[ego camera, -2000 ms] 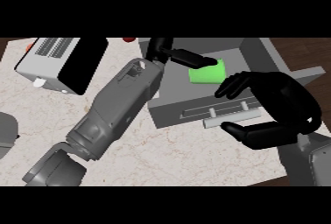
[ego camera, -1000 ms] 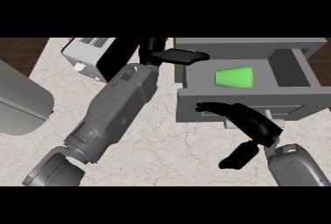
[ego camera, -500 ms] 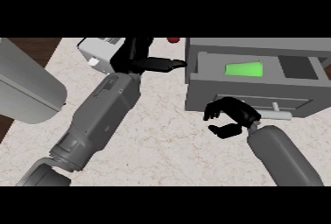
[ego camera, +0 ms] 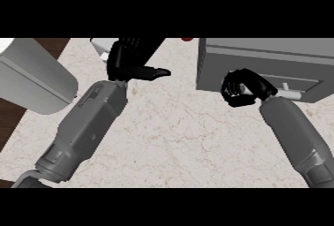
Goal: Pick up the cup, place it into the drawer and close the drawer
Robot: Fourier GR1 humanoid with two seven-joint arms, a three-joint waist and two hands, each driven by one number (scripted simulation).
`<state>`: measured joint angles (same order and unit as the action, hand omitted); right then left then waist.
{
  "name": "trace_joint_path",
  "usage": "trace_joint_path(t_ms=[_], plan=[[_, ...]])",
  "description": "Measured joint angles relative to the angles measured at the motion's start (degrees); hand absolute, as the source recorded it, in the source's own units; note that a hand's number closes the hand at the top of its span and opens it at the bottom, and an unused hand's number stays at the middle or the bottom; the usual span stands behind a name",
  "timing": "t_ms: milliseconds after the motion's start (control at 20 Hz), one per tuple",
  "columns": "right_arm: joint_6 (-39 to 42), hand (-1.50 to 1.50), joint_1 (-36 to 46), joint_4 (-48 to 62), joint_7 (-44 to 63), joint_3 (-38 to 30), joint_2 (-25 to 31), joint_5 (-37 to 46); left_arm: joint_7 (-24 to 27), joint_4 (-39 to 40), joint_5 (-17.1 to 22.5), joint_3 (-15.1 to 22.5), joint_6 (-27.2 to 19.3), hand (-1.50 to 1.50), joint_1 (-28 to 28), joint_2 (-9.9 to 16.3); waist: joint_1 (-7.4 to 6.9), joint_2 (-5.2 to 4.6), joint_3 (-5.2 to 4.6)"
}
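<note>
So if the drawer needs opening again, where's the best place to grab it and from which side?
Probably the pale bar handle on the drawer front. It runs across the front and appears to stand off it, so fingers could hook it from the counter side. The right hand, fingers curled, already sits at that front, beside the handle's left end.

1. The place reads as a kitchen: a pale marble-patterned counter (ego camera: 189,141) fills most of the head view.
2. At two o'clock a grey drawer unit (ego camera: 274,66) with a handle stands on it.
3. At nine o'clock a rounded grey appliance (ego camera: 32,79) sits at the counter's edge, over dark wood (ego camera: 9,119).
</note>
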<state>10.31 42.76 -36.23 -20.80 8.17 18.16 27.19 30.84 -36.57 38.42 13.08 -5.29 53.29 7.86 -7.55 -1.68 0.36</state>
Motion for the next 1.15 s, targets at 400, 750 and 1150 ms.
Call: trace_joint_path(t_ms=[400, 750, 1150], plan=[[4.0, 1.5, 1.5, 4.0, -3.5, -3.4, 0.7, -3.8, -1.5, -3.0, 0.1, 0.7, 2.8, -1.5, -2.9, 2.0, -1.24, 0.15, 0.19], [10.1, 1.5, 1.1, 3.4, -3.9, -4.8, 2.4, -7.0, -2.3, -4.7, 0.3, 1.1, 4.6, -1.5, -4.0, 3.0, -2.34, -0.09, 0.47], [15.6, 1.5, 0.2, 1.7, -3.3, -6.0, 3.9, -10.2, -2.7, -6.0, 0.6, 1.5, 6.2, -1.5, -5.6, 3.2, -3.33, -0.56, 0.84]])
